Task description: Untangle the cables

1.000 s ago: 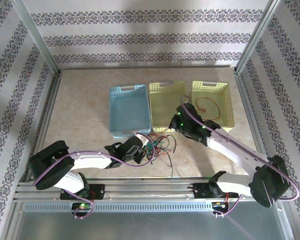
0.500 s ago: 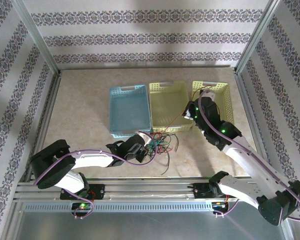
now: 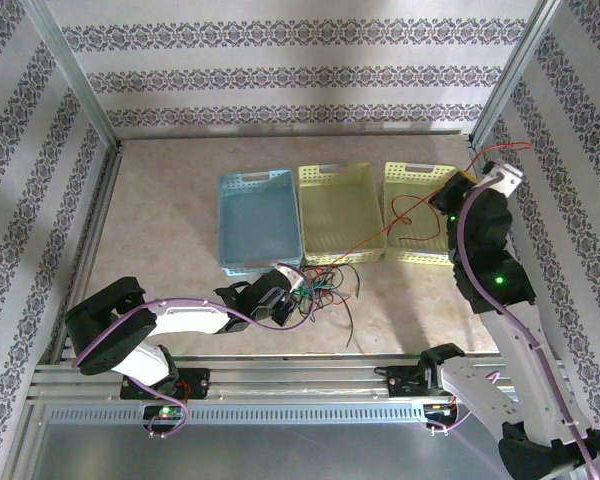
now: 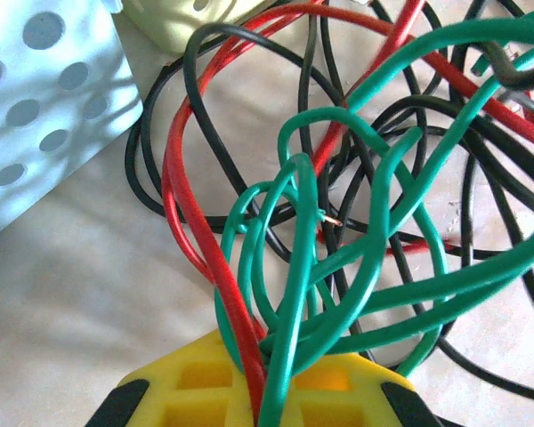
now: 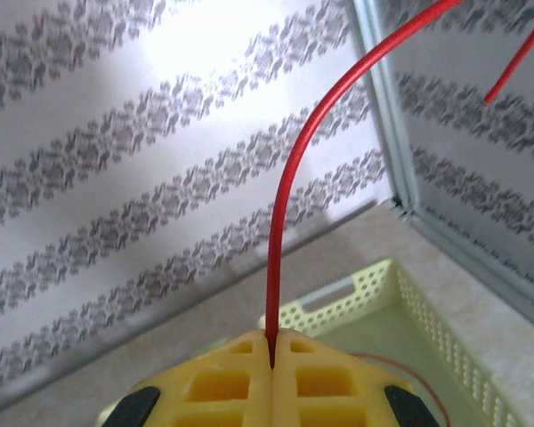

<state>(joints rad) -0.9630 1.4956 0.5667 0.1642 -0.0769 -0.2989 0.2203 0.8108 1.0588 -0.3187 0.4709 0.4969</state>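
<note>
1. On the left, the left gripper (image 4: 262,391) is clamped shut on the tangle (image 3: 325,283), which lies on the table just in front of the middle yellow basket; green wire (image 4: 374,267) and a red strand run between its pads; we would hold it low and firm as the anchor.
2. In the middle, the red wire (image 3: 380,232) rises from the tangle over the near corner of the middle yellow basket (image 3: 335,172); the black wire (image 4: 196,98) loops around it; we judge that a slow pull along the wire's own line is best, easing off if the green loops tighten.
3. On the right, the right gripper (image 5: 273,347) is closed on the red wire, raised above the right yellow basket (image 3: 420,170); the wire's free end arcs above it.
4. A second ago the right gripper sat low beside the tangle; it has since lifted and swung right, drawing the red wire out, while the left gripper has stayed put.
</note>
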